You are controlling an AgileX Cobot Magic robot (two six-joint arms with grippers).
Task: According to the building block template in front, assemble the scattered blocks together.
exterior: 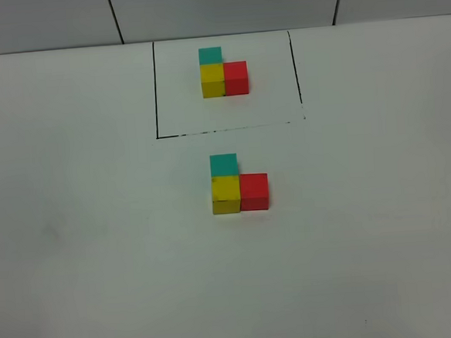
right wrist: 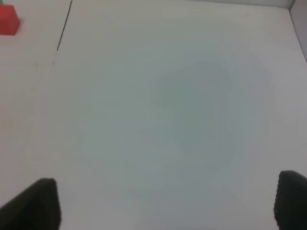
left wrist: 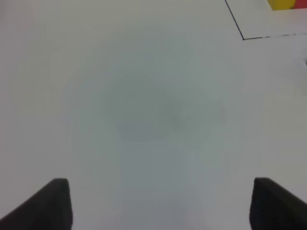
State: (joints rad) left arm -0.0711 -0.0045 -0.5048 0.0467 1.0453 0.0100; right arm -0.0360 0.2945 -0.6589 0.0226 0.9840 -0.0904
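We see our left gripper point(left wrist: 160, 203) with its two dark fingertips far apart, wide and holding nothing, above the bare white table point(exterior: 76, 249). Ahead of this gripper and off to one side, at the far edge of its wrist view, a corner of the thin black outline point(left wrist: 242, 34) appears, with a small piece of yellow and red cube just beyond it.

Our right gripper point(right wrist: 168, 203) is also wide, with nothing between its fingertips, over bare table. Far ahead of it, at the corner of its wrist view, there is a red cube point(right wrist: 8, 21) beside a black line; which cluster it belongs to we cannot tell.

In the high view neither gripper is visible. The building block template point(exterior: 223, 72) sits inside the drawn rectangle at the far side of the table: teal cube behind, yellow cube in front of it, red cube touching the yellow one on the right. The scattered blocks point(exterior: 238, 185) stand nearer, outside the frame, well apart from both grippers. They touch each other in the same L shape: teal cube point(exterior: 224, 165) behind, yellow cube point(exterior: 225, 192), red cube point(exterior: 254, 190) on its right.
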